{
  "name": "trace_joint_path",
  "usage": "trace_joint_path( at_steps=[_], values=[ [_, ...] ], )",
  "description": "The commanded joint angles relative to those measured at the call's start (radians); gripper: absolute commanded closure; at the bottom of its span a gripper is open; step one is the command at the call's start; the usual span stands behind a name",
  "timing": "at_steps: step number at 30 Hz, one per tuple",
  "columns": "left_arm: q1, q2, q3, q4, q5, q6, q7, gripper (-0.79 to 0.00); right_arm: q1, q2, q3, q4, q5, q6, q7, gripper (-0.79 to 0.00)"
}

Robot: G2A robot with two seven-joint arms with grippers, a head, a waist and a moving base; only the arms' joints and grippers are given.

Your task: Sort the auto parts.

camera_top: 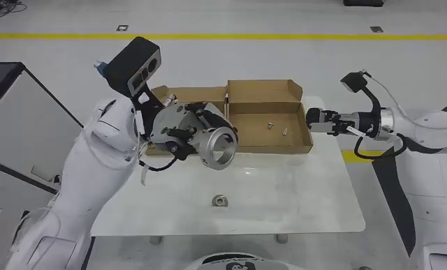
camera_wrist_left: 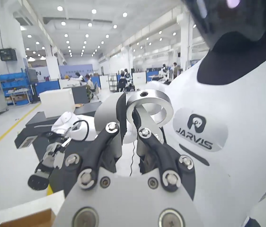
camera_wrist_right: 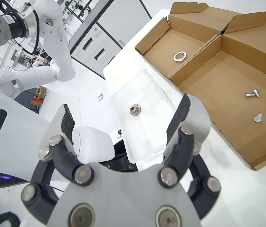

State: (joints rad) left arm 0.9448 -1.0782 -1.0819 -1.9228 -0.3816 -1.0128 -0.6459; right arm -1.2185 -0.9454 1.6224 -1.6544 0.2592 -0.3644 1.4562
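Metal ring (camera_wrist_left: 154,96), smooth, round, in left pincer (camera_wrist_left: 130,113)

The top camera looks down on the whole worktop (camera_top: 293,193). The left wrist camera, close behind its tool (camera_wrist_left: 128,112), faces out across the hall (camera_wrist_left: 81,48). The right wrist camera looks down at the worktop, sharing the boxes (camera_wrist_right: 232,79) with the top.

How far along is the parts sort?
Done: one ring lies in the left box, and three bolts in the right box. In hand: the left jaws grip a second ring. Left: a flanged hub sits on the table.
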Motion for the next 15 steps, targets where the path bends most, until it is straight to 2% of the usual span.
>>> trace_joint_path(
  at_steps=[1,7,15],
  values=[
    [0.008,-0.003,0.000,-0.005,-0.048,0.000,0.022,0.000,0.000,0.000,0.000,0.000,0.000,0.000,0.000,-0.785],
    [0.035,-0.020,-0.017,-0.019,-0.227,0.000,0.044,0.000,0.000,0.000,0.000,0.000,0.000,0.000,0.000,-0.785],
    [0.068,-0.064,-0.051,0.005,-0.498,0.000,-0.040,0.000,0.000,0.000,0.000,0.000,0.000,0.000,0.000,-0.785]
  ],
)
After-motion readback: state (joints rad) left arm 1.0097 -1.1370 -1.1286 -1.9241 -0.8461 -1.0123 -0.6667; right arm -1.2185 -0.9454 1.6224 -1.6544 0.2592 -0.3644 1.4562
